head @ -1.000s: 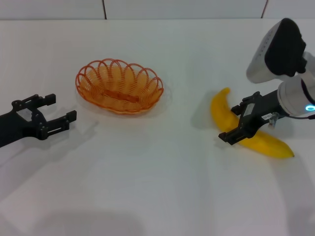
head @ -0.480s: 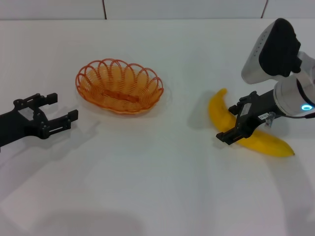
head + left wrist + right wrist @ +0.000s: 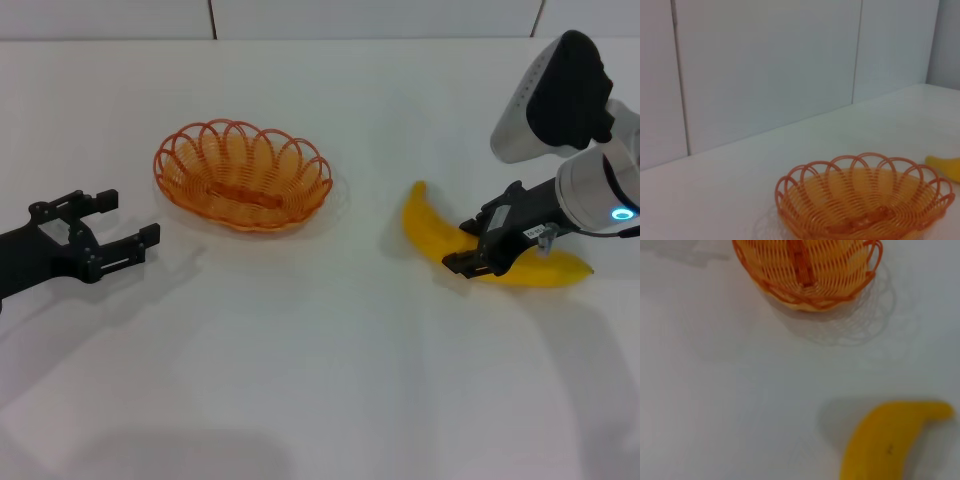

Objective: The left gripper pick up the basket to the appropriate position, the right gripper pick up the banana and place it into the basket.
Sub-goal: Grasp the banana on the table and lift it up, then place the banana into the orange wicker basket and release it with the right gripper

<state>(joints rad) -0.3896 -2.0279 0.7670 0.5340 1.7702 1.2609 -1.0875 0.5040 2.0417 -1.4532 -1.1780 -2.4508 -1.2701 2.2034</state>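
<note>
Yellow banana [image 3: 440, 237] lies on the white worktop [image 3: 320, 380], the right claw at its middle, fingers closing across it. Orange wire basket [image 3: 243, 175] sits well apart to its left. Beyond it, the left claw [image 3: 112, 228] hovers, fingers spread, holding nothing.

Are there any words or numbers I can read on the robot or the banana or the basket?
No words or numbers can be read.
Right gripper: small white labels, print too small to read.
Left gripper: no text shows.
Banana: one tiny dark mark, not a letter.
Basket: no writing.
</note>
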